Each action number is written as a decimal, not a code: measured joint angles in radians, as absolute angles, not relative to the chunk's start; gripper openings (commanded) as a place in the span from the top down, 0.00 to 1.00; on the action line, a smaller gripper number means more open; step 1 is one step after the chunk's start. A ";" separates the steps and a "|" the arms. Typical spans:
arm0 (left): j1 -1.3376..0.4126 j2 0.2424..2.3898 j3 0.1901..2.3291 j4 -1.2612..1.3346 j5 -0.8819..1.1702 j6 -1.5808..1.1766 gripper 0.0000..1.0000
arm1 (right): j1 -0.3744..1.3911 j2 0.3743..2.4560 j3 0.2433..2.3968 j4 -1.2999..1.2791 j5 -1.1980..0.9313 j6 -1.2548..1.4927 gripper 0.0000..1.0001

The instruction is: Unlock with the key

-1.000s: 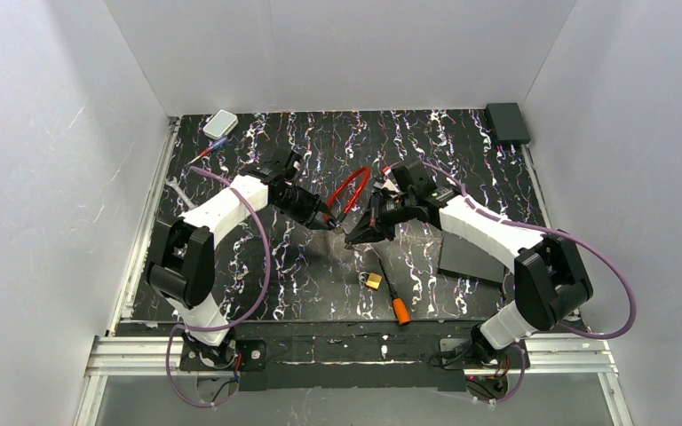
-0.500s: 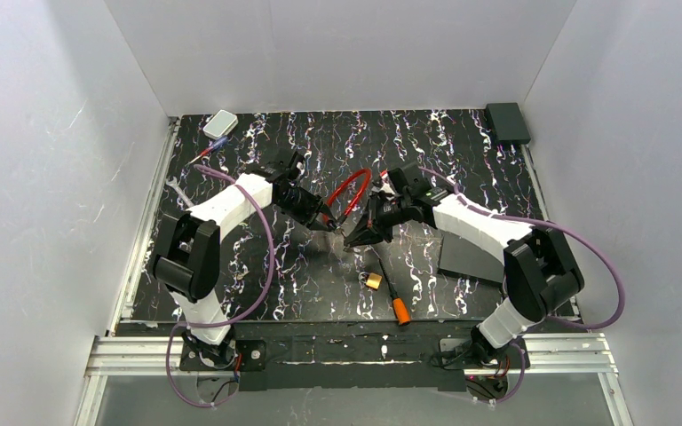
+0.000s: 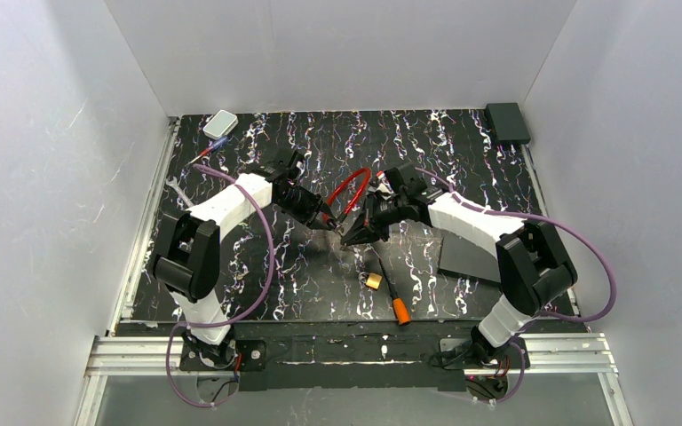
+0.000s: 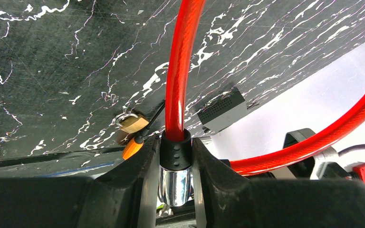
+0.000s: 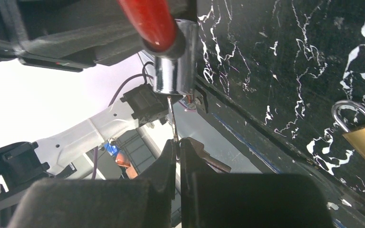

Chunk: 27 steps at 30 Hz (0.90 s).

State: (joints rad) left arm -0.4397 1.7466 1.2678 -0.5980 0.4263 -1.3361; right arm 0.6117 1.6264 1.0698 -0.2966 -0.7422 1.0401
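Above the surface's (image 3: 302,266) middle, my right claw (image 5: 177,149) pinches the key (image 5: 172,118), its tip meeting the chrome lock barrel (image 5: 173,71) clamped in my left claw (image 4: 176,142). Twisting off-axis could bend the thin blade or slip it free.

Left tool (image 4: 176,145) clamped partway, right tool (image 5: 177,148) pinched shut, tips nearly meeting

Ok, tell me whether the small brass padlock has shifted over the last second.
No. The brass padlock lies at the same spot beside the screwdriver, which has not shifted either.
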 measured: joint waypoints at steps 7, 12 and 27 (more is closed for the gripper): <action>-0.439 1.747 1.268 -0.598 0.426 -1.335 1.00 | 0.612 1.632 1.098 -0.274 -0.744 1.045 0.99; -0.439 1.747 1.268 -0.598 0.426 -1.335 1.00 | 0.612 1.632 1.098 -0.273 -0.744 1.043 0.99; -0.439 1.747 1.268 -0.598 0.427 -1.336 1.00 | 0.612 1.632 1.098 -0.315 -0.742 1.014 0.99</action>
